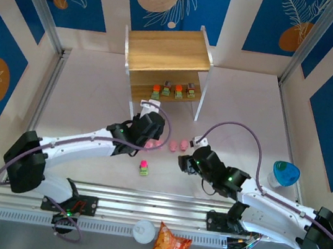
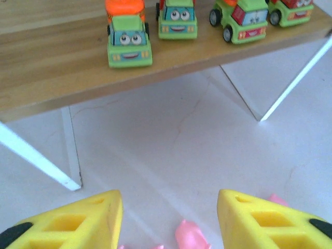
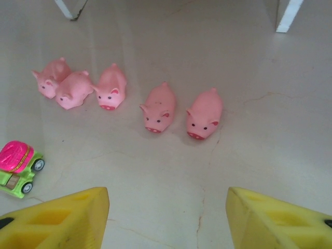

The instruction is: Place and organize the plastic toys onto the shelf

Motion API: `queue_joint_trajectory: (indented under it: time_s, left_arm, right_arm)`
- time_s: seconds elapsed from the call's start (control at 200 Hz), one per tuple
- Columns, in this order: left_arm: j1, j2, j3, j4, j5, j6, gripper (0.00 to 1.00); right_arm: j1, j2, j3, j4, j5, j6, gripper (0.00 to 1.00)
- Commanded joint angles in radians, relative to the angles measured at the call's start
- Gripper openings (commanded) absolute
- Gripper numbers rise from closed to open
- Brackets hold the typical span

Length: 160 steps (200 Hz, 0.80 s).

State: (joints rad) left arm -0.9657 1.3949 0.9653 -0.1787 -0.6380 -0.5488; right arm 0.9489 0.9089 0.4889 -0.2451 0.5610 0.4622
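The shelf (image 1: pixel 165 52) stands at the back of the table. On its lower board (image 2: pixel 57 78) several green toy cars (image 2: pixel 129 37) are lined up. Several pink pigs (image 3: pixel 160 108) lie on the table in front of it, and a pink-topped green car (image 1: pixel 143 168) sits nearer, also at the left of the right wrist view (image 3: pixel 18 167). My left gripper (image 2: pixel 168 207) hovers open over the pigs' left end, one pig (image 2: pixel 191 236) low between its fingers, untouched. My right gripper (image 3: pixel 167 202) is open and empty, just short of the two right-hand pigs (image 3: pixel 204 113).
A blue cup (image 1: pixel 284 175) stands by the right wall. An orange snack bag (image 1: pixel 169 247) and a white round lid (image 1: pixel 144 231) lie at the near edge by the metal rails. The shelf's white legs (image 2: pixel 36 158) stand just beyond the pigs.
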Motion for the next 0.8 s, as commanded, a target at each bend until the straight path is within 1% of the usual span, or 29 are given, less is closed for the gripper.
queue_joint_trajectory:
  time_s: [0.0, 0.16, 0.27, 0.37, 0.475, 0.625, 0.795]
  left_arm:
    - [-0.019, -0.080, -0.068, -0.036, -0.052, -0.023, 0.52]
    - [-0.018, -0.204, -0.210, -0.055, -0.035, -0.010, 0.55]
    - [-0.018, -0.294, -0.283, -0.091, -0.027, 0.001, 0.57]
    - [-0.015, -0.379, -0.348, -0.106, -0.015, 0.011, 0.59]
    - [-0.009, -0.452, -0.396, -0.120, 0.001, 0.024, 0.61]
    - [0.010, -0.523, -0.449, -0.122, 0.026, 0.031, 0.63]
    - [0.037, -0.564, -0.518, -0.090, 0.047, 0.034, 0.65]
  right_arm:
    - [0.044, 0.021, 0.011, 0.027, 0.058, -0.023, 0.62]
    - [0.105, 0.054, 0.024, 0.026, 0.073, 0.025, 0.62]
    - [0.174, 0.063, 0.031, 0.023, 0.115, 0.098, 0.62]
    - [0.241, 0.103, 0.052, 0.019, 0.161, 0.162, 0.62]
    - [0.315, 0.170, 0.101, 0.009, 0.220, 0.199, 0.62]
    - [0.386, 0.286, 0.176, -0.014, 0.273, 0.268, 0.62]
    - [0.422, 0.411, 0.232, -0.013, 0.284, 0.346, 0.62]
